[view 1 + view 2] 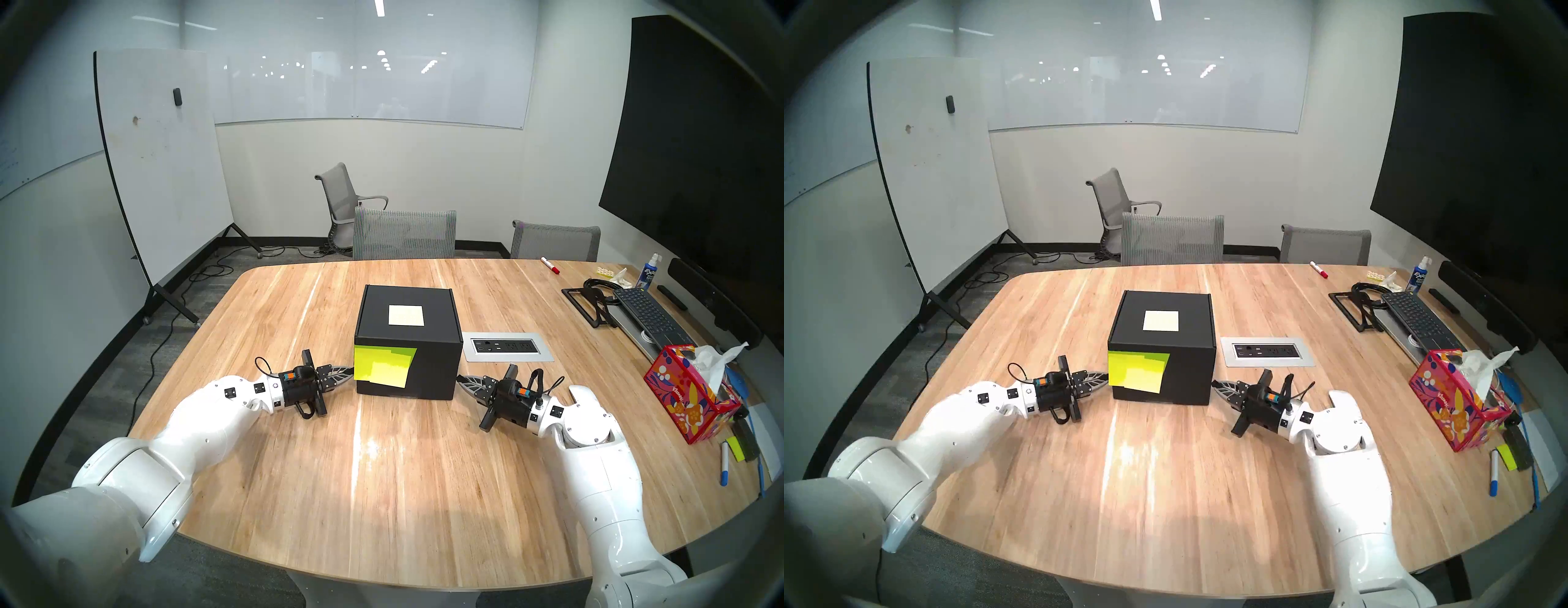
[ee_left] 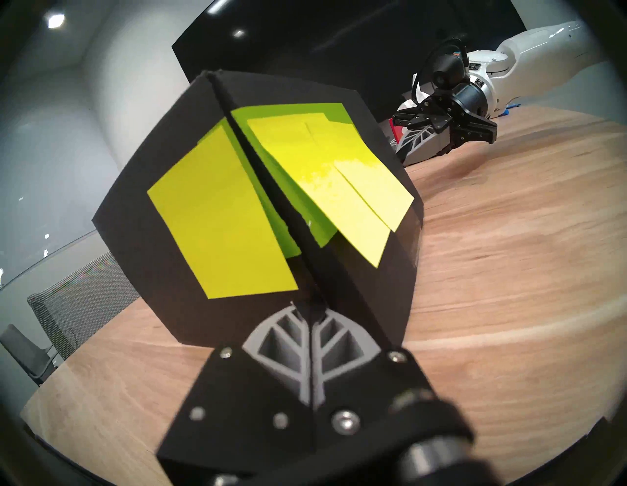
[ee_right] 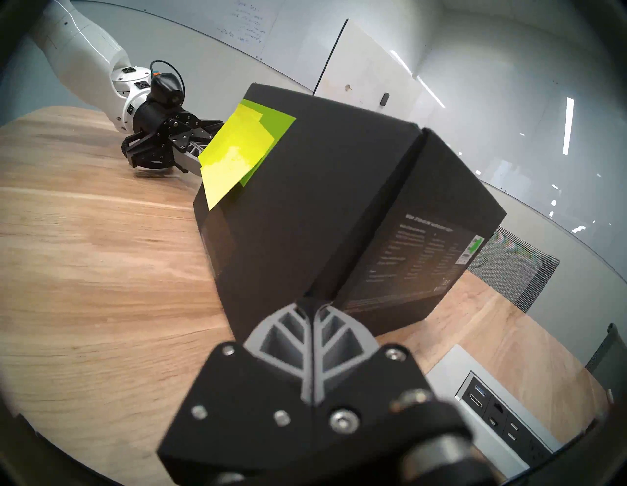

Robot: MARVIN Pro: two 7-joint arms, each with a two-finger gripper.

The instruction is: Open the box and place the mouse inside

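Clearly the box (image 1: 408,342) was closed, sitting near the middle of the surface (image 1: 382,488), with a pale square note (image 1: 406,315) on its lid and neon yellow sticky notes (image 1: 384,366) hanging over its near left corner. The left gripper (image 1: 350,372) had its jaws closed with nothing between them, the tips at the left near vertical edge of the box, and the right gripper (image 1: 460,379) was the same, jaws closed and empty, tips at the right near vertical edge. From the wrist views both tips looked to touch the cardboard, but I could not be sure. The mouse did not show in any view, so I could not tell where it was. I judged that the main risk was pushing: the box looked light, and if one arm pressed harder than the other it could slide or turn on the smooth wood instead of opening. Closed tips could also catch the loose sticky notes and tear them off, or slip along the seam without lifting the flap. On the right side of the box, just beside it, a power outlet panel (image 1: 507,347) was sunk in the surface; a box pushed that way would ride over it. Along the right edge stood a patterned tissue box (image 1: 689,403), a keyboard (image 1: 649,316), a spray bottle (image 1: 648,271) and pens (image 1: 724,463), well apart from the box but close to the right arm's elbow.
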